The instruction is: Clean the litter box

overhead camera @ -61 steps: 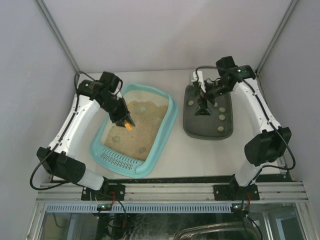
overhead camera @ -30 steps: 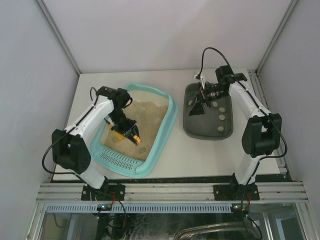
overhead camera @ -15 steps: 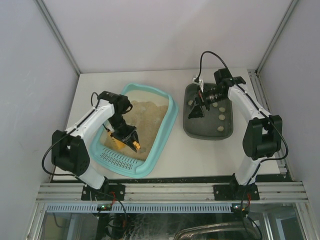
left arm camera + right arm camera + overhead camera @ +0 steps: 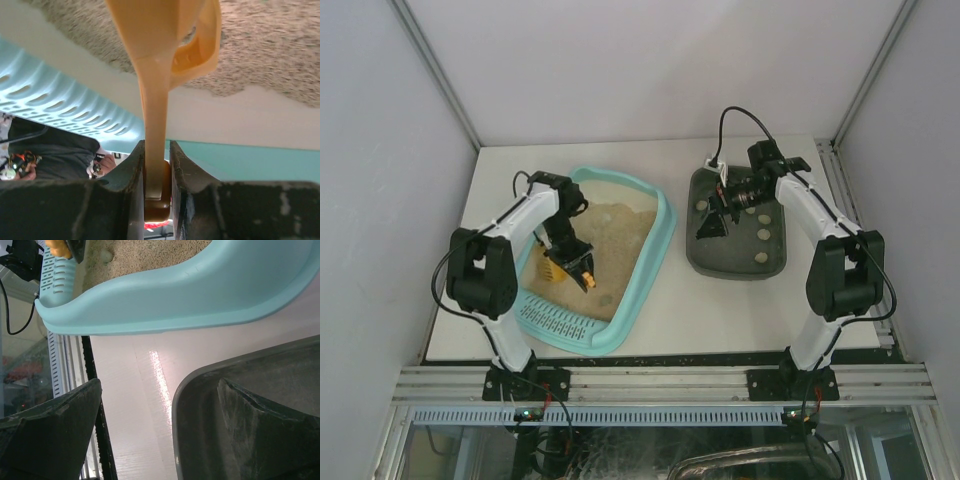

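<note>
My left gripper (image 4: 156, 167) is clamped on the thin handle of an orange scoop (image 4: 167, 45), with the stem pinched between both fingers. The scoop's head hangs inside the litter box (image 4: 658, 250), low over the edge of the tan sand (image 4: 620, 232). It is close to the slotted grate (image 4: 556, 318) at the box's near end. A pale bare strip of the box shows between sand and grate.

My right gripper (image 4: 159, 385) is spread wide and grasps nothing. It hovers to the right of the litter box, above the left part of the dark grey tray (image 4: 735, 266). Small pale lumps (image 4: 761, 234) lie in that tray, mostly on its side away from the litter box.

The litter box rests on the white table (image 4: 720, 310) beneath my left arm, angled, its grate end toward my bases. It lies apart from the grey tray, with bare tabletop between them.
</note>
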`<state>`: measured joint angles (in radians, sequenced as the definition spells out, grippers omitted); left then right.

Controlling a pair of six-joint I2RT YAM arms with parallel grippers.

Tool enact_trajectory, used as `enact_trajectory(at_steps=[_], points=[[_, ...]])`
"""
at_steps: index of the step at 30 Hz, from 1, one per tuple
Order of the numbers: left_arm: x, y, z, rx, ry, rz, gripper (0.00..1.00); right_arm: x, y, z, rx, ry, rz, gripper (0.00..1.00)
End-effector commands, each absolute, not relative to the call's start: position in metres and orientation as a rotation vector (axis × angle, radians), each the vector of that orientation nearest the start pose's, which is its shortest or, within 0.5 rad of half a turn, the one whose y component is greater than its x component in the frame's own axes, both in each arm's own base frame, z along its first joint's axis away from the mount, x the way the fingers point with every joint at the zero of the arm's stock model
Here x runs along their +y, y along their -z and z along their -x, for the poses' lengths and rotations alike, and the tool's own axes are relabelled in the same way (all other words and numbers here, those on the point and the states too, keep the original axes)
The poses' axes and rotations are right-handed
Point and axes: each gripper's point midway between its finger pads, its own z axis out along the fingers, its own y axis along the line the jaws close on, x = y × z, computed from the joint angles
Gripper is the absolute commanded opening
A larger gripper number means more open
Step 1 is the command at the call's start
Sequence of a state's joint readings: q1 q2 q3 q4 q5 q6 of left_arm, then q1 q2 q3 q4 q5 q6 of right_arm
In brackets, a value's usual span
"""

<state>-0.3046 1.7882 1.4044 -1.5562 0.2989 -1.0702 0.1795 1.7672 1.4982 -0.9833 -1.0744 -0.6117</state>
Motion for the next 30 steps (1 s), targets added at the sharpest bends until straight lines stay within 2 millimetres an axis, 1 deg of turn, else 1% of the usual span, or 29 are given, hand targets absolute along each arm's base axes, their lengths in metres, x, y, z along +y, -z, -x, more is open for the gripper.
enact_trajectory(at_steps=[1,3,5,11,14,17,19,22,27,30], points=[[-0.171,-0.136,-0.231,3.309,0.322,1.135,0.00,0.205,-0.203,-0.318,1.996,-1.217,1.119,1.00],[-0.182,-0.141,-0.240,3.307,0.463,1.069,0.00,0.207,-0.203,-0.320,2.001,-1.203,1.124,1.00],[-0.193,-0.145,-0.246,3.306,0.597,1.015,0.00,0.208,-0.204,-0.322,2.006,-1.192,1.127,1.00],[-0.216,-0.159,-0.253,3.265,0.915,0.924,0.00,0.214,-0.211,-0.331,2.014,-1.165,1.131,1.00],[-0.229,-0.173,-0.270,3.180,1.081,0.827,0.00,0.216,-0.213,-0.333,2.014,-1.148,1.142,1.00],[-0.240,-0.188,-0.288,3.102,1.200,0.726,0.00,0.219,-0.215,-0.334,2.009,-1.132,1.160,1.00],[-0.244,-0.196,-0.297,3.066,1.248,0.680,0.00,0.221,-0.215,-0.334,2.005,-1.118,1.178,1.00],[-0.247,-0.201,-0.300,3.046,1.283,0.660,0.00,0.226,-0.220,-0.335,1.990,-1.094,1.208,1.00],[-0.244,-0.195,-0.297,3.056,1.246,0.663,0.00,0.231,-0.227,-0.340,1.982,-1.082,1.221,1.00],[-0.243,-0.200,-0.304,3.033,1.244,0.624,0.00,0.230,-0.230,-0.342,1.983,-1.065,1.238,1.00]])
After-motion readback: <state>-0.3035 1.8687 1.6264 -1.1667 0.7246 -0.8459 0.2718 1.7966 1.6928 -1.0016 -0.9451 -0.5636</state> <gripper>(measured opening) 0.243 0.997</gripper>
